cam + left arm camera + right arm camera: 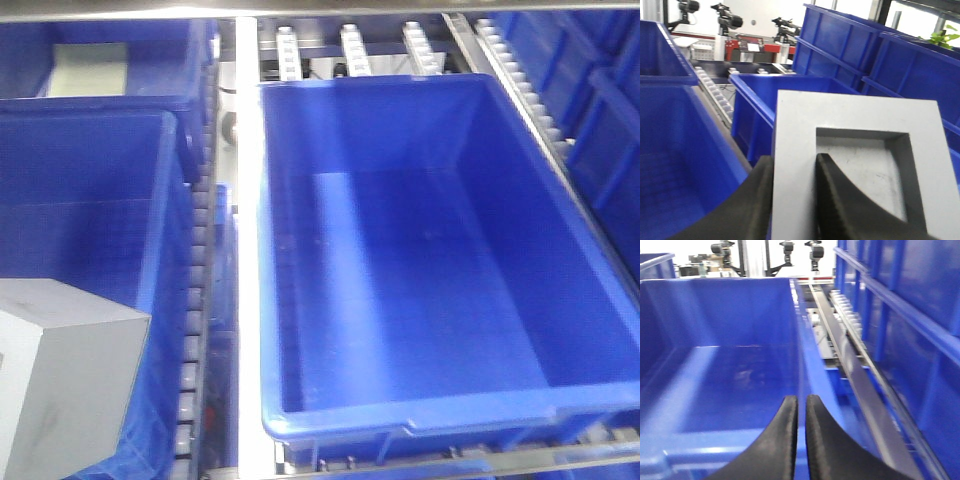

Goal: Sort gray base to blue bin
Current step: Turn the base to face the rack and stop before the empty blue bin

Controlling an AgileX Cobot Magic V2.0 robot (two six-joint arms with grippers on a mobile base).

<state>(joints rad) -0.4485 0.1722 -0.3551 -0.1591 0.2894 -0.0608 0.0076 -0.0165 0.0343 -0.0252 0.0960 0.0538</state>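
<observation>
The gray base (860,165) fills the left wrist view, its square recess facing the camera. My left gripper (794,165) is shut on the base's left wall, one finger outside and one inside the recess. In the front view the gray base (60,385) hangs at the lower left, over the left crate. The large blue bin (420,270) lies in the middle of the front view with nothing in it. My right gripper (801,402) is shut on nothing, just above the near rim of the blue bin (725,380).
More blue crates stand at the left (90,200) and back left (110,60), the latter holding a pale block. Roller rails (200,300) run between the crates. Stacked blue crates (900,305) wall off the right side.
</observation>
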